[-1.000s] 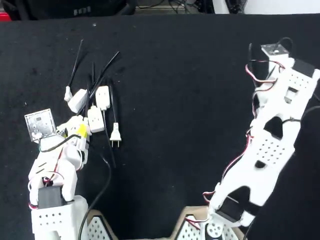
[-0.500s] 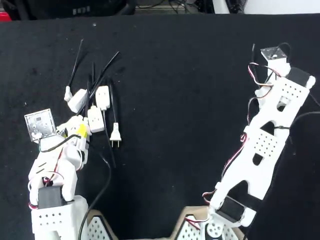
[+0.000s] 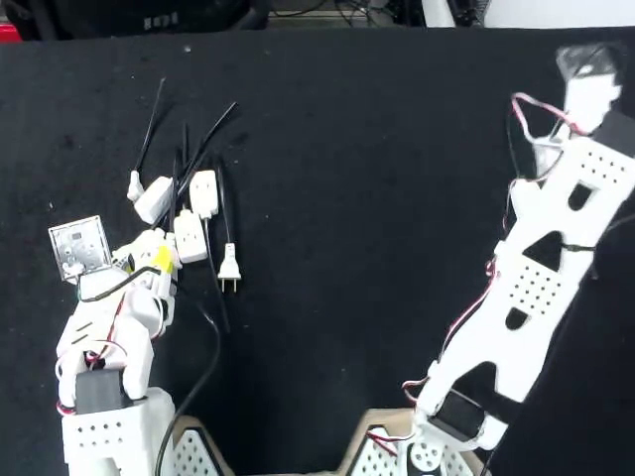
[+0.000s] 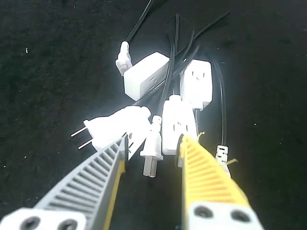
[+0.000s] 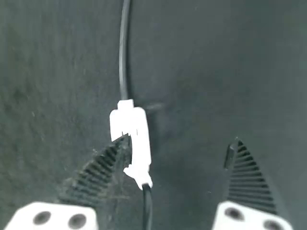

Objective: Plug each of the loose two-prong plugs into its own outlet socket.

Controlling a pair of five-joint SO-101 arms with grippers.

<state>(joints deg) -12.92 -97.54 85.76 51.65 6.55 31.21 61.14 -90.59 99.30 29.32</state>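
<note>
My right arm (image 3: pixel 541 288) has swung outward over the last second, from leaning over the right side of the black table (image 3: pixel 377 119) to stretching toward its far right corner. There my right gripper (image 5: pixel 178 143) hangs low with its fingers spread wide, grasping nothing. A white plug seated in a socket on a dark cord (image 5: pixel 123 48) lies just beside one finger; I cannot tell whether they touch. My left arm (image 3: pixel 109 317) has kept still throughout. My left gripper (image 4: pixel 153 141) is released, its grey and yellow fingers set either side of a small two-prong plug (image 4: pixel 151 155) without closing on it, the prongs pointing back toward my wrist. A larger plug (image 4: pixel 112 130) lies against the grey finger's tip, prongs aimed off to the side. A socket block (image 4: pixel 175 122) rests just beside the small plug, a second socket block (image 4: pixel 196 86) lies beyond it, and a white adapter (image 4: pixel 146 79) sits under crossing black cords. From above, this whole cluster lies at the table's left, well apart from my right gripper. I judge that the plug by my right gripper is already seated. The right gripper has just opened and is rising away from that joined plug and socket.
</note>
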